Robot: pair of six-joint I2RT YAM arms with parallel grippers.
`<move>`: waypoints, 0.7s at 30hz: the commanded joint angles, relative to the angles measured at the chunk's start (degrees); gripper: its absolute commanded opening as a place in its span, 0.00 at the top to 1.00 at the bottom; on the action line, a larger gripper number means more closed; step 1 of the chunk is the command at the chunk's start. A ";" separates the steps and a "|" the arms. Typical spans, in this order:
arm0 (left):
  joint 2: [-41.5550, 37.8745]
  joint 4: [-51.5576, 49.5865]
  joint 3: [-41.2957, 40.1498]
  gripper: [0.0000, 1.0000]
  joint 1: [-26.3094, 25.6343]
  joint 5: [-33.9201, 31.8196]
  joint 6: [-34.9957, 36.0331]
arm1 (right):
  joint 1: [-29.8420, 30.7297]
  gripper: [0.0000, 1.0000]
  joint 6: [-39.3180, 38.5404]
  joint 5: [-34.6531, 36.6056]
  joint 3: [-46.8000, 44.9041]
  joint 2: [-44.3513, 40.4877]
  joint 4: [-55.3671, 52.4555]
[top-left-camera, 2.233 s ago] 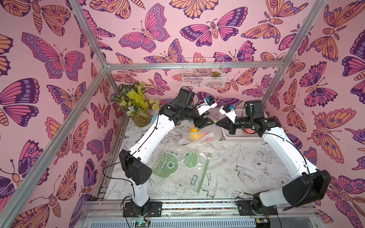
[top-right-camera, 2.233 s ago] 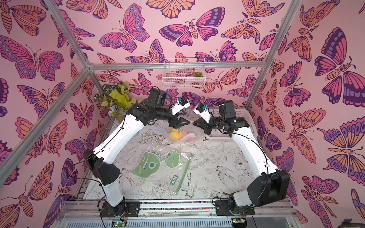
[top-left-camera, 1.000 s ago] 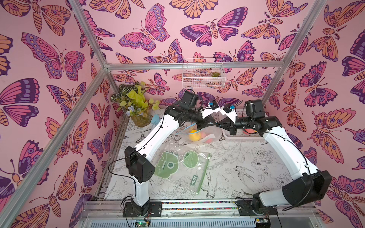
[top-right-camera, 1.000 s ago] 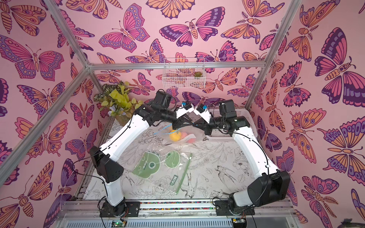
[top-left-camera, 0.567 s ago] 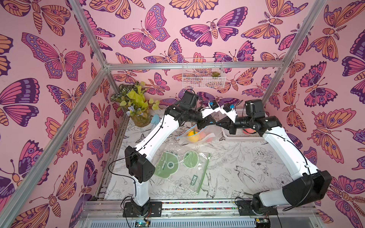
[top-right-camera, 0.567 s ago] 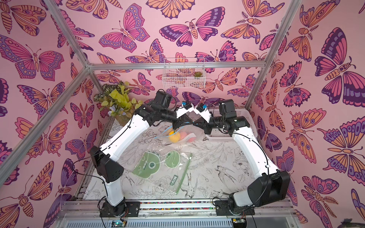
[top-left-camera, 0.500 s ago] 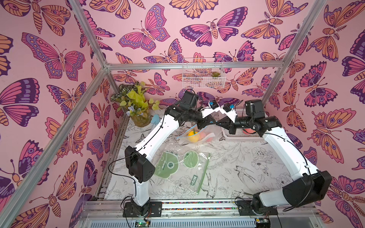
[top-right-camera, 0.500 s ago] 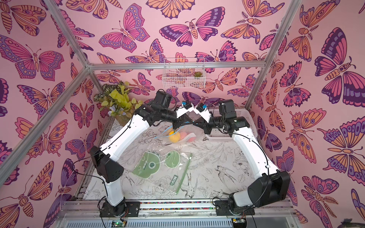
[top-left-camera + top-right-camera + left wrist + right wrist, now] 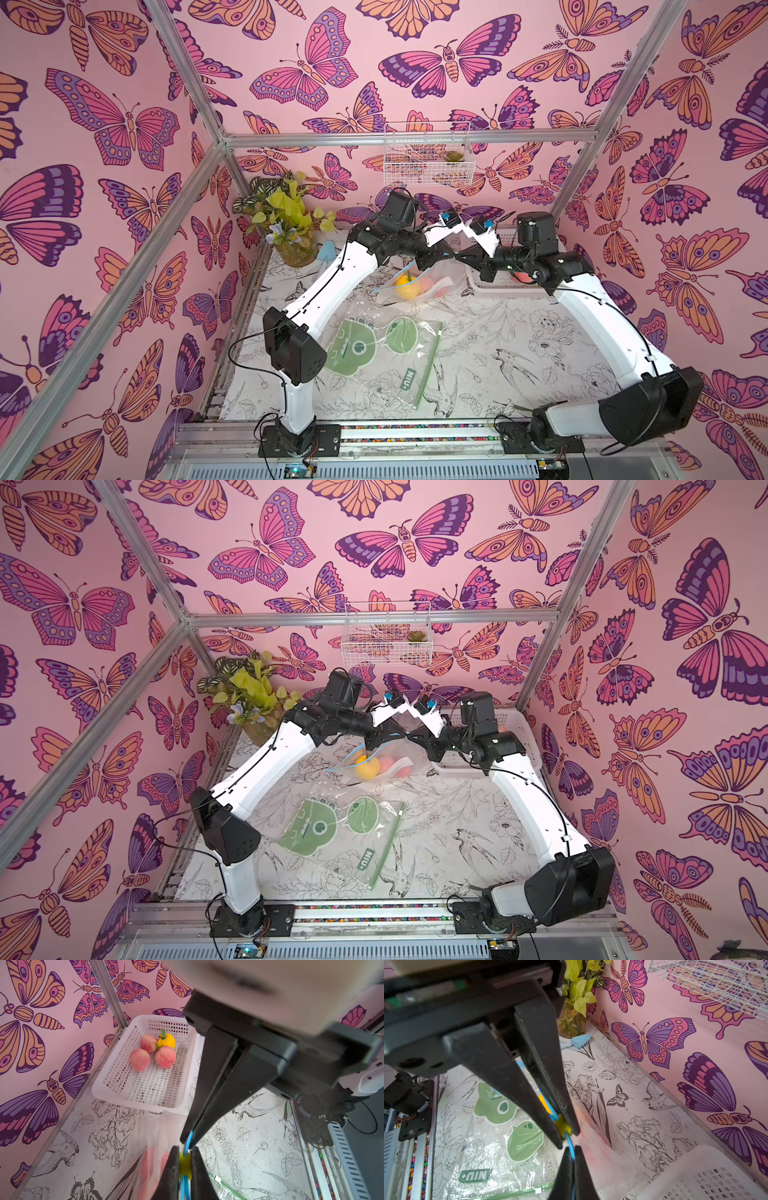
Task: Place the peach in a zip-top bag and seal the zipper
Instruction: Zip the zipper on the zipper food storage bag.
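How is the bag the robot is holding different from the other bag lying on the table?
The held bag is gripped along its zipper by the left pincer and right pincer; the flat bag lies untouched on the table. The held bag contains a peach and a yellow fruit; the flat bag looks empty. The held bag's zipper is blue, the flat bag's green, with green cartoon prints. Both are clear plastic.

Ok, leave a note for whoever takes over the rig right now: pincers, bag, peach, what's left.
Left pincer: shut on the yellow slider.
Right pincer: shut on the blue zipper track, right beside it.
The bag hangs from both, with the peach and a yellow fruit inside.
Done: peach bagged.
To do: the mouth looks unsealed, so run the slider along the track.
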 commanded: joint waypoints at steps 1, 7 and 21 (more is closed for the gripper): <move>-2.20 -2.78 -1.70 0.90 0.72 -2.79 0.01 | -0.57 1.00 2.07 5.12 -0.37 -1.37 1.34; -3.09 -2.76 -2.41 0.90 1.14 -3.18 -0.13 | -0.59 1.00 3.11 6.69 -0.56 -1.46 2.40; -4.54 -2.74 -3.65 0.89 2.30 -3.52 -0.87 | -0.58 1.00 5.92 11.08 -0.82 -1.11 4.49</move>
